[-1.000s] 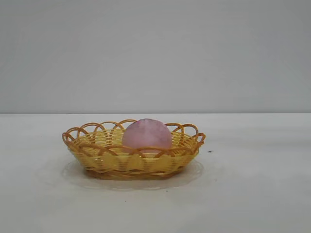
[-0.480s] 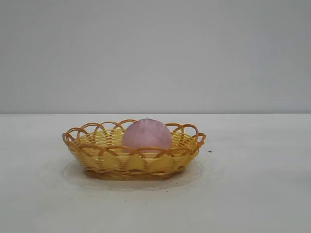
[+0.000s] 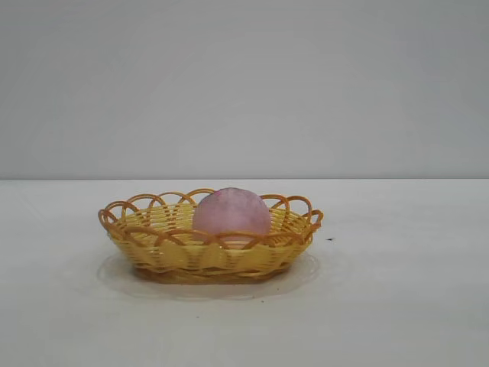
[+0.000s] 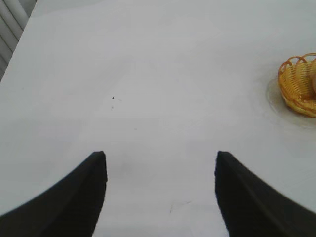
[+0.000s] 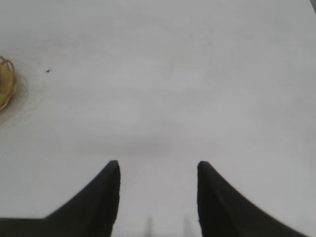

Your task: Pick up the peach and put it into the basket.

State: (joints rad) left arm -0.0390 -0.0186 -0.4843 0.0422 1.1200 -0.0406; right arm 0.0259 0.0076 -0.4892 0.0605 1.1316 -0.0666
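The left tool (image 4: 160, 190) hangs over bare table (image 4: 148, 74), its two dark fingers (image 4: 84, 197) spread well apart, and there's nothing between them but white surface. Empty grip, no question. From its wrist view the basket (image 4: 298, 86) peeks in at the edge of the picture, well apart from the fingertips.

Over to the right tool (image 5: 158, 197): same story, jaws parted, a clear gap of table showing between the black fingers (image 5: 96, 202), nothing held. Only a sliver of the yellow wicker rim (image 5: 6, 86) shows at the far edge of its wrist view, again well clear of the tool, with a tiny dark speck (image 5: 48, 70) on the table near that rim.

Now the exterior view, and neither arm appears in it. The basket (image 3: 210, 256) sits alone on the white table (image 3: 397, 306), its looped scalloped rim running all the way round. And there's the peach (image 3: 231, 212), the pinkish-mauve dome, resting inside the basket, right of its middle, its top rising above the rim. The small dark speck (image 3: 330, 239) lies on the table just right of the basket. A plain grey wall (image 3: 244, 84) stands behind.
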